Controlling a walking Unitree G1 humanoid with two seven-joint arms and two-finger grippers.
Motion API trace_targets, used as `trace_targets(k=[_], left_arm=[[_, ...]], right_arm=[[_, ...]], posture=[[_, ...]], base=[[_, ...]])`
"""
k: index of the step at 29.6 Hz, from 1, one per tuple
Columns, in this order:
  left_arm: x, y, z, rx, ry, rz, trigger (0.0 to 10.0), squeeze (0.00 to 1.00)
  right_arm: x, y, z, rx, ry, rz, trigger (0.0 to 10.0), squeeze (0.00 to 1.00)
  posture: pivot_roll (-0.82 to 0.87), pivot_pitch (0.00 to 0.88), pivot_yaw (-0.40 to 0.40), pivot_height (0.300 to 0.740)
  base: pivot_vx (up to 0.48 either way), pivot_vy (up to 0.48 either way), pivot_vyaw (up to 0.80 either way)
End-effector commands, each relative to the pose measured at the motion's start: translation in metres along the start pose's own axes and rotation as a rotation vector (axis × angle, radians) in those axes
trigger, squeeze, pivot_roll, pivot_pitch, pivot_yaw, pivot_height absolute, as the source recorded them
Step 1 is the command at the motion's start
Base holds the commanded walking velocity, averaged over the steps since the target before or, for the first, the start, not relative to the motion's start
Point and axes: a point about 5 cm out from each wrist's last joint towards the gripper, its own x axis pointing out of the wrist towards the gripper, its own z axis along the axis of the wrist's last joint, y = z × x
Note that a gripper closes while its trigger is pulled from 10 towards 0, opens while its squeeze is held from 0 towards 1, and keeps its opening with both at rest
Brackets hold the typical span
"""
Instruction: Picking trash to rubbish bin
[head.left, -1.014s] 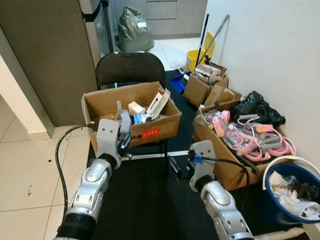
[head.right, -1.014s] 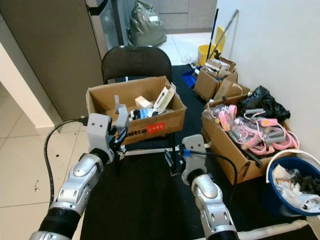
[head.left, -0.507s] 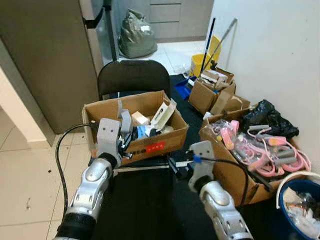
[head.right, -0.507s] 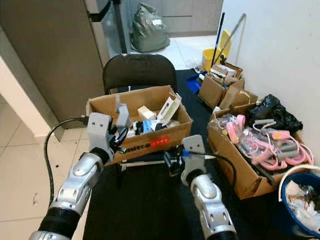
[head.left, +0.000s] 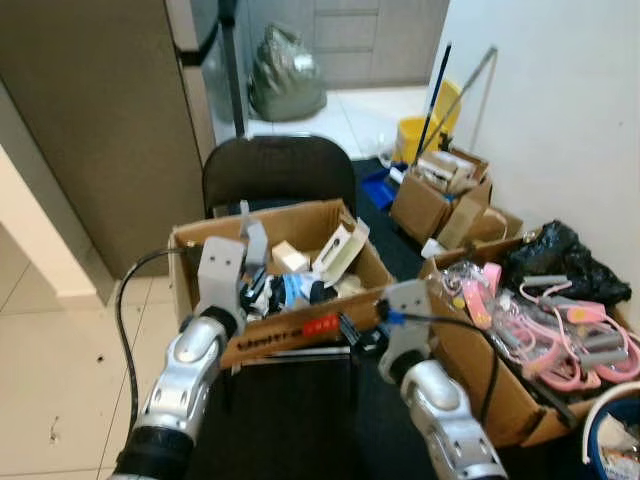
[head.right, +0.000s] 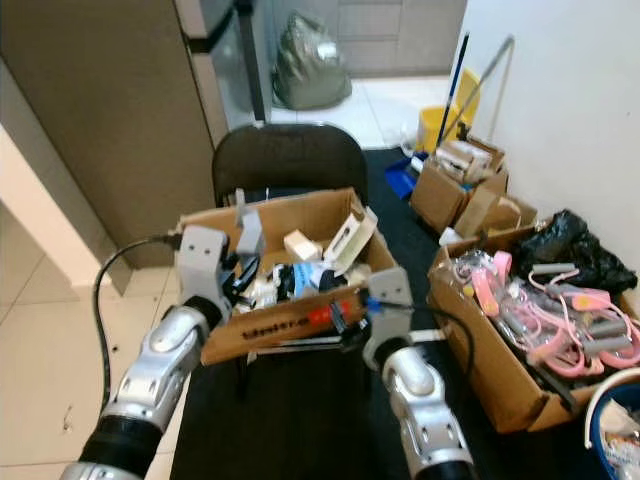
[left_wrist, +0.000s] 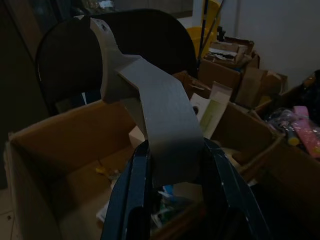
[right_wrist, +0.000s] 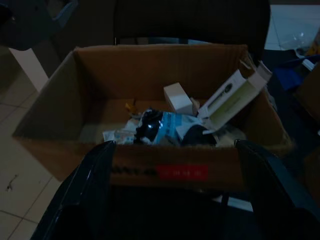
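I hold the left tool clamped on a grey plastic bracket; the bracket stands up between the fingers, above the near left corner of the box. The box sits on a black chair and holds the trash: a tall open carton leaning at the far right, a small white cube box, a blue-and-black wrapper in the middle, and loose scraps beside it.

The right tool hangs just in front of the box's near wall, with its fingers spread wide apart and nothing between them.

Handling, as I judge it:
- The bracket is thin, light and stiff enough to stand unsupported. It may bend if squeezed hard.
- The carton is light and hollow. I would grip it across its narrow faces near the middle, since a hard squeeze may crush it.
- The wrapper looks soft and slick. I would pinch a bunched fold rather than a flat face.

The blue bin stands well apart, at the far right on the floor.
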Motion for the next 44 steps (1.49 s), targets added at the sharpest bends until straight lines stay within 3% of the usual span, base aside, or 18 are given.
trace_targets(k=[1, 22, 33, 34, 40, 44], left_arm=[[-0.001, -0.001, -0.003, 0.003, 0.017, -0.005, 10.0, 0.00], [-0.001, 0.000, -0.003, 0.008, 0.020, -0.007, 10.0, 0.00], [0.001, -0.001, -0.003, 0.028, 0.028, -0.019, 10.0, 0.00], [0.000, -0.005, -0.004, 0.066, 0.046, -0.072, 10.0, 0.00], [-0.002, -0.011, -0.012, 0.118, 0.140, -0.194, 10.0, 0.00], [-0.011, -0.010, -0.032, 0.180, 0.332, -0.345, 10.0, 0.00]], right_arm=[[-0.003, -0.005, -0.004, -0.004, 0.015, -0.016, 10.0, 0.00], [-0.002, -0.004, -0.005, -0.004, 0.019, -0.010, 10.0, 0.00], [-0.002, -0.005, -0.005, -0.007, 0.022, -0.011, 10.0, 0.00], [-0.003, -0.005, -0.005, -0.008, 0.024, -0.008, 10.0, 0.00], [-0.003, -0.005, -0.006, -0.018, 0.033, 0.002, 10.0, 0.00], [0.000, -0.004, -0.010, -0.045, 0.083, 0.050, 10.0, 0.00]], posture=[[-0.05, 0.077, 0.055, 0.740], [-0.05, 0.080, 0.055, 0.740], [-0.05, 0.074, 0.055, 0.740], [-0.05, 0.068, 0.052, 0.740], [-0.05, 0.066, 0.050, 0.740], [-0.05, 0.060, 0.049, 0.740]], base=[[0.390, 0.000, 0.00], [0.393, 0.000, 0.00], [0.048, 0.000, 0.00], [0.000, 0.000, 0.00], [0.000, 0.000, 0.00], [0.000, 0.000, 0.00]])
